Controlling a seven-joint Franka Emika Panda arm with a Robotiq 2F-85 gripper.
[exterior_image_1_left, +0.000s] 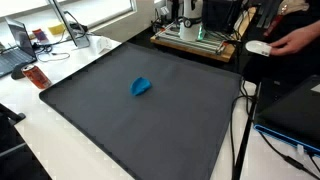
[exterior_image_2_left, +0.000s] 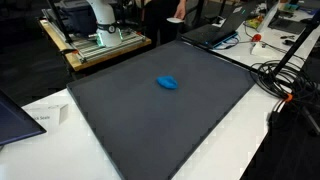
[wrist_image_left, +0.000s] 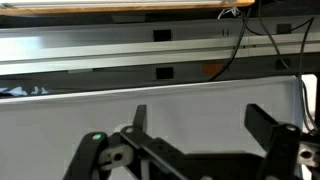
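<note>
Up close in the wrist view, one gripper (wrist_image_left: 200, 125) shows its two fingers (wrist_image_left: 265, 128) spread as wide as they go. Nothing sits between them, only a white surface and metal rails beyond. Out on the table there is one dark mat (exterior_image_1_left: 90, 110), seen in both exterior views, and on it just one blue lump (exterior_image_1_left: 142, 87). It sits alone near the mat's middle, well apart from every edge. In an exterior view the blue lump (exterior_image_2_left: 168, 82) lies flat, its long axis running roughly across the picture. Which end leads is too small to tell. Farthest back, past the mat's far edge, stands one metal frame (exterior_image_2_left: 100, 40).
</note>
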